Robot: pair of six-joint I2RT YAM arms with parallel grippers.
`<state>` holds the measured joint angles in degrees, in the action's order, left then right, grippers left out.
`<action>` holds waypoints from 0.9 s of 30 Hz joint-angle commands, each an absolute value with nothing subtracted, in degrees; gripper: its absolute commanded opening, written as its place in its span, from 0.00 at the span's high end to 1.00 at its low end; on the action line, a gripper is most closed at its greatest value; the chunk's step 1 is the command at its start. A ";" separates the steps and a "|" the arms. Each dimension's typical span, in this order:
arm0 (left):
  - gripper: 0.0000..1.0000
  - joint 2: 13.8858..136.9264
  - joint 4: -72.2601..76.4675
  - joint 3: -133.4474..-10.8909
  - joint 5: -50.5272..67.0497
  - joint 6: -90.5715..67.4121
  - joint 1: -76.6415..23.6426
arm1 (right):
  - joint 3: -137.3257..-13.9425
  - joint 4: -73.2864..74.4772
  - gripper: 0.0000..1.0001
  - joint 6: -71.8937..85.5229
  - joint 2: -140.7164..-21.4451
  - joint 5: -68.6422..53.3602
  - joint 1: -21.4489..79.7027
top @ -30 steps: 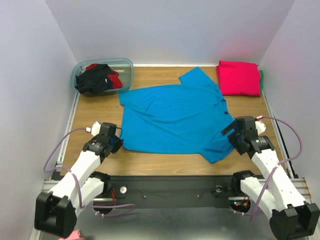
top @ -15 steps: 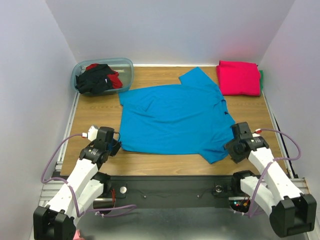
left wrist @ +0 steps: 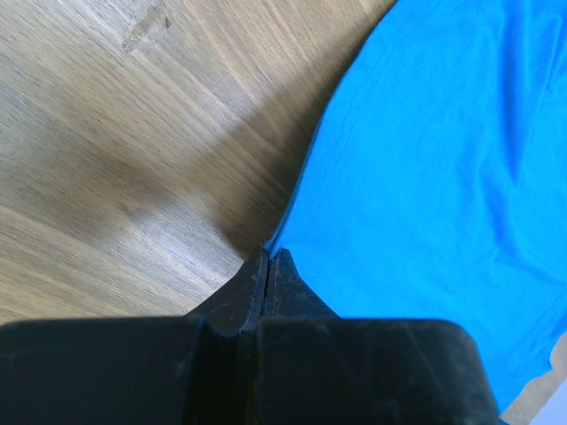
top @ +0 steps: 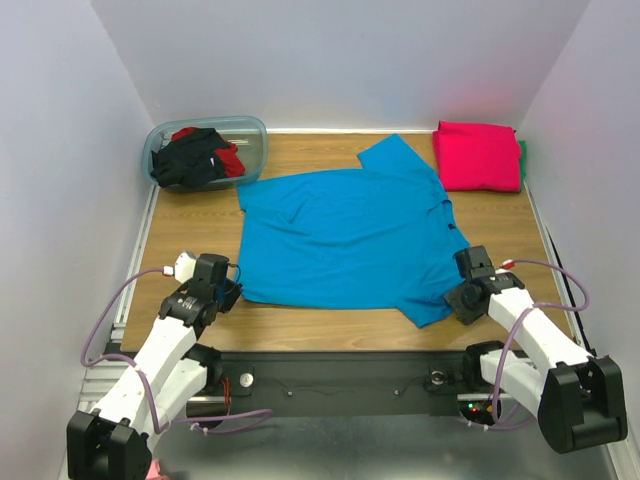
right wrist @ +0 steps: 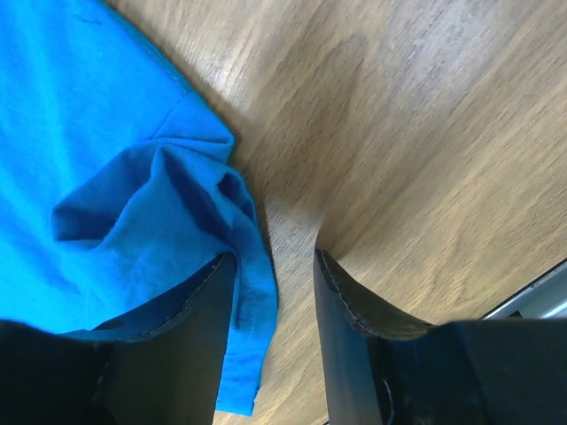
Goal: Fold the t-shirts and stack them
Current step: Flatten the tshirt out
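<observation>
A turquoise t-shirt (top: 345, 240) lies spread flat in the middle of the wooden table. My left gripper (top: 237, 290) is at its near left hem corner, shut on the cloth edge; in the left wrist view the jaws (left wrist: 267, 258) meet with the turquoise t-shirt (left wrist: 443, 177) running into their tips. My right gripper (top: 450, 297) is low at the near right corner, open. Its fingers straddle the rumpled hem of the turquoise t-shirt (right wrist: 97, 159), which lies against the left finger of the right gripper (right wrist: 273, 257). A folded magenta-pink t-shirt (top: 478, 155) sits far right.
A translucent tub (top: 255, 130) at the far left holds a black t-shirt (top: 190, 162) and a red t-shirt (top: 228, 160), crumpled together. A green edge (top: 521, 155) shows beside the pink shirt. White walls close in on the left, back and right. A black rail (top: 340, 375) runs along the near edge.
My right gripper has dropped down to the shirt's near right corner and its jaws have narrowed around the hem. The left arm shifted slightly nearer, then held still.
</observation>
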<state>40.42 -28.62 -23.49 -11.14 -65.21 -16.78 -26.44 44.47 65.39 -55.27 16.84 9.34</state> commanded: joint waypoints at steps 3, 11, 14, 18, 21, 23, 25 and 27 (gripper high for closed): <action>1.00 40.34 -29.53 -23.82 -13.10 -65.92 -16.70 | -25.49 37.35 0.52 64.08 -58.44 18.81 9.05; 1.00 39.73 -28.39 -22.76 -12.22 -66.01 -16.70 | -23.99 32.00 0.64 62.05 -58.71 16.00 8.97; 1.00 39.81 -28.56 -22.76 -11.78 -65.92 -16.70 | -24.78 30.50 0.68 60.13 -60.02 15.38 8.96; 1.00 39.38 -29.09 -22.94 -11.78 -66.18 -16.70 | -25.40 31.46 1.00 58.80 -59.33 13.54 9.05; 1.00 38.41 -29.71 -23.12 -11.08 -66.62 -16.70 | -25.57 37.93 1.00 62.30 -53.47 11.00 9.05; 1.00 38.06 -29.88 -23.03 -10.46 -66.80 -16.70 | -26.80 43.30 1.00 65.12 -49.06 11.68 9.05; 1.00 37.53 -30.15 -23.11 -10.28 -66.97 -16.70 | -31.45 53.05 1.00 65.65 -43.00 13.96 8.96; 1.00 37.35 -30.84 -23.46 -10.11 -66.97 -16.70 | -35.40 60.59 0.99 64.17 -39.14 15.72 9.05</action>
